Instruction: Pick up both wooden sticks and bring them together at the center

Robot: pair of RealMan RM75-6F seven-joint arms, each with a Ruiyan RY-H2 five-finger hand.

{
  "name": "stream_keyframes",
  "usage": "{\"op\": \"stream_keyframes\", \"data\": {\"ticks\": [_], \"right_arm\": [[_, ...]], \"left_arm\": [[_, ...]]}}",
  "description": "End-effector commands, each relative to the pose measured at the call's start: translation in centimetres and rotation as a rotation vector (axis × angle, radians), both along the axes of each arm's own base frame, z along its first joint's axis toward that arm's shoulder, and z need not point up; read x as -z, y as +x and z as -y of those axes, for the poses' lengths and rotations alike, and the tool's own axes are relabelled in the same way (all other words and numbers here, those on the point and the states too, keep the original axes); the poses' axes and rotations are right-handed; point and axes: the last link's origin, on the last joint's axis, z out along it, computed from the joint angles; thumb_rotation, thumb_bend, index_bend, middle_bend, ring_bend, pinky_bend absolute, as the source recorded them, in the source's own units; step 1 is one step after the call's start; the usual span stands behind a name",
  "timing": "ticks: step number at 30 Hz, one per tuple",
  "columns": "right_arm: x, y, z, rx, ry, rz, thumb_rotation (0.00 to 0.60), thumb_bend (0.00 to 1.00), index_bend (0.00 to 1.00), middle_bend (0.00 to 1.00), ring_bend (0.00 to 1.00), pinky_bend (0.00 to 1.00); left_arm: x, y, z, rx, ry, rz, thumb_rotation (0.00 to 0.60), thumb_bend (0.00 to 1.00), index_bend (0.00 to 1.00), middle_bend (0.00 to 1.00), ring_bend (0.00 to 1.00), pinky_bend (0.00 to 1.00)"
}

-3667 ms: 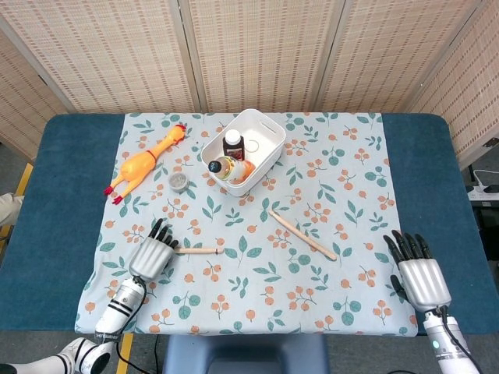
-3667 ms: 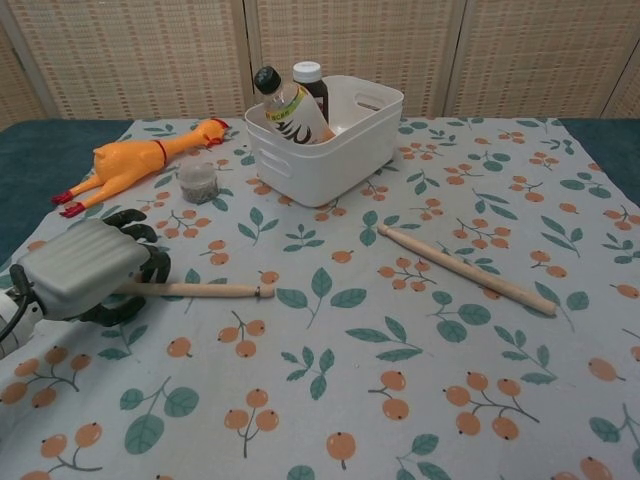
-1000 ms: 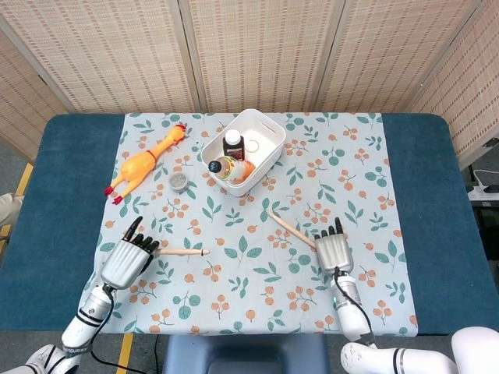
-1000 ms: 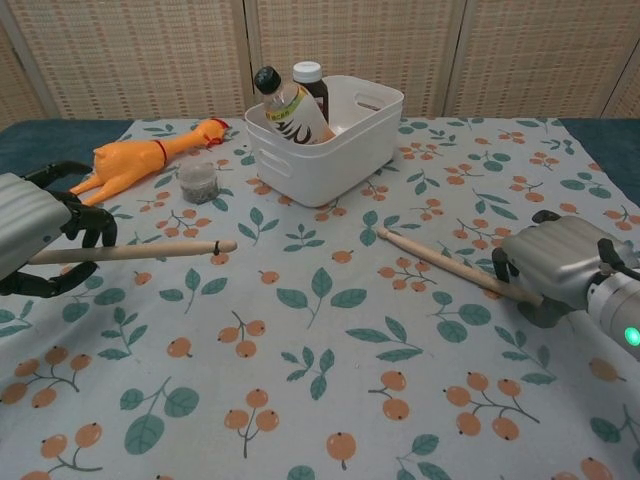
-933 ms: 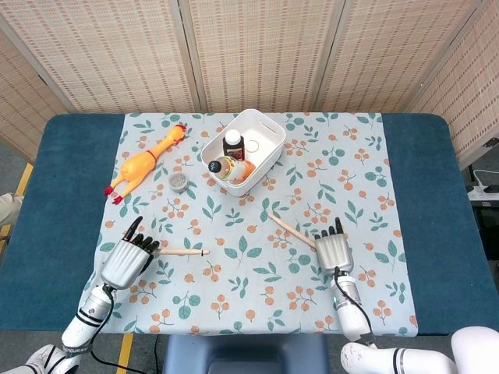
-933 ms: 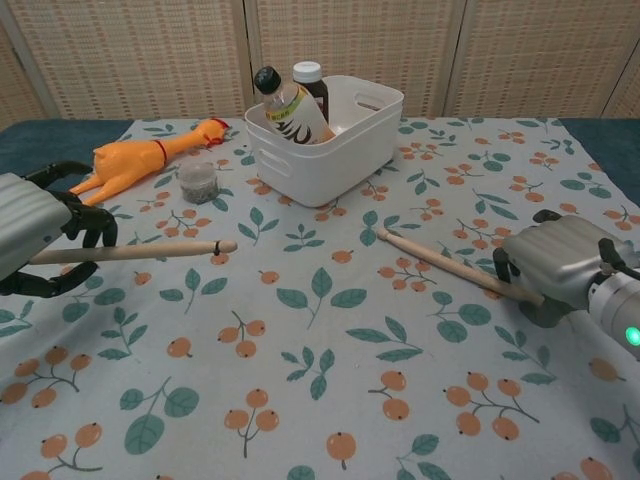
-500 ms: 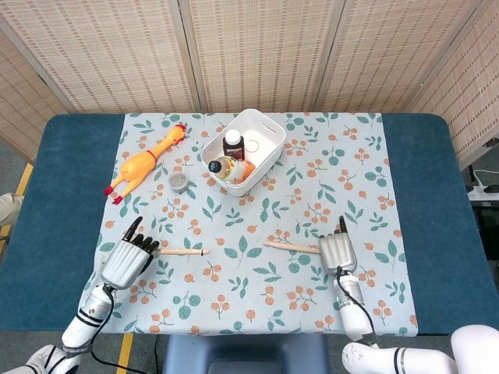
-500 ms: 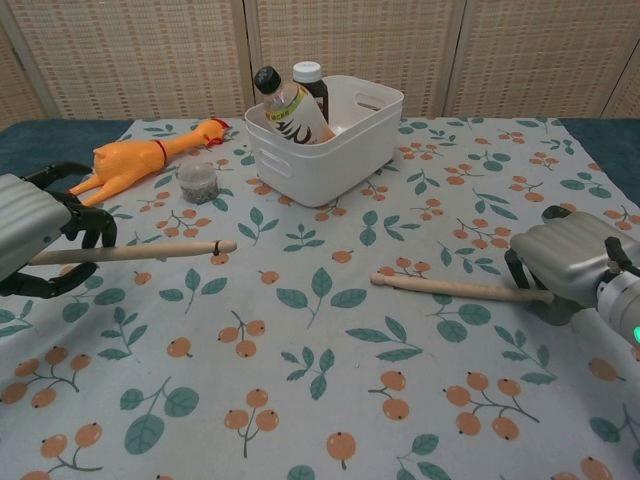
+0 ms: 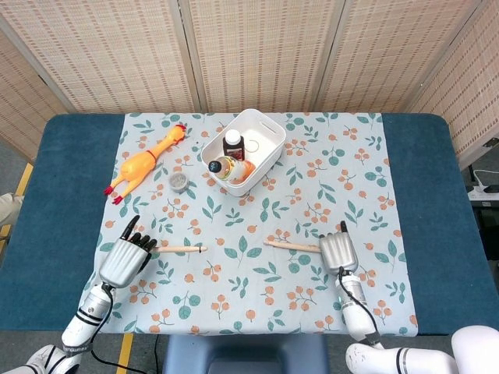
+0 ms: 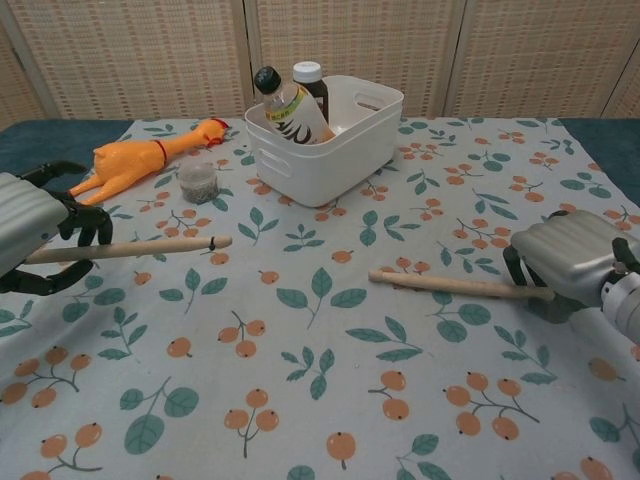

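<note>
Chest view showed my left hand (image 10: 35,235) closed around one stick (image 10: 135,247) and my right hand (image 10: 565,262) closed around the other stick (image 10: 450,285), only the first apparently lifted off the cloth (image 10: 330,380). Picking up looked only half done. The tips pointed inward but sat well apart, so I judged that joining them at the center remained

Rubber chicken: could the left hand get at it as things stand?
Probably not: the left hand already grips a wooden stick. The rubber chicken lies apart beyond it, nothing between, but the stick must go first.
</note>
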Motion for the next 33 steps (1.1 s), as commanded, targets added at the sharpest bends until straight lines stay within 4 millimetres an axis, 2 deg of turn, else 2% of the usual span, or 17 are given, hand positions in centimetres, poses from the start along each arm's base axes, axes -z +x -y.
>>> {"op": "stream_keyframes", "data": {"ticks": [1,9,14,18,20,22,25,29,33], "right_arm": [[-0.8,0.2,-0.3,-0.023,-0.015,0.046,0.600,0.36,1.00,0.84,0.64,0.16],[-3.8,2.8,-1.7,-0.124,-0.033,0.212,0.600,0.36,1.00,0.84,0.64,0.16],[-5.0,4.6,-2.7,-0.188,-0.011,0.308,0.600,0.36,1.00,0.84,0.64,0.16],[-5.1,5.1,-3.0,-0.201,-0.001,0.329,0.600,0.36,1.00,0.84,0.64,0.16],[-5.3,5.9,-3.4,-0.225,0.017,0.358,0.600,0.36,1.00,0.84,0.64,0.16],[-5.0,7.1,-3.3,-0.244,0.042,0.375,0.600,0.38,1.00,0.84,0.64,0.16],[-4.9,8.0,-2.8,-0.247,0.050,0.389,0.600,0.42,1.00,0.84,0.64,0.17],[-5.2,8.8,-2.4,-0.240,0.053,0.419,0.600,0.49,1.00,0.84,0.64,0.17],[-5.6,9.0,-1.8,-0.202,0.080,0.446,0.600,0.49,1.00,0.84,0.64,0.17]], "left_arm": [[-0.2,0.1,-0.2,-0.013,0.003,0.018,0.600,0.54,0.82,0.92,0.51,0.13],[-1.4,1.3,-1.2,-0.098,0.031,0.154,0.600,0.54,0.83,0.93,0.51,0.13],[-0.3,3.8,-1.0,-0.132,-0.032,0.256,0.600,0.54,0.83,0.93,0.52,0.13],[0.0,4.6,-1.0,-0.123,-0.040,0.254,0.600,0.54,0.83,0.93,0.52,0.13],[0.7,6.3,-1.1,-0.115,-0.058,0.265,0.600,0.54,0.83,0.93,0.52,0.13],[1.8,9.0,-1.0,-0.105,-0.090,0.301,0.600,0.54,0.83,0.93,0.52,0.13],[2.3,10.8,-0.5,-0.120,-0.119,0.313,0.600,0.54,0.83,0.93,0.52,0.13],[2.4,12.5,-0.1,-0.124,-0.115,0.306,0.600,0.55,0.83,0.94,0.55,0.17],[2.3,13.5,0.5,-0.174,-0.116,0.359,0.600,0.55,0.83,0.95,0.57,0.20]]}}
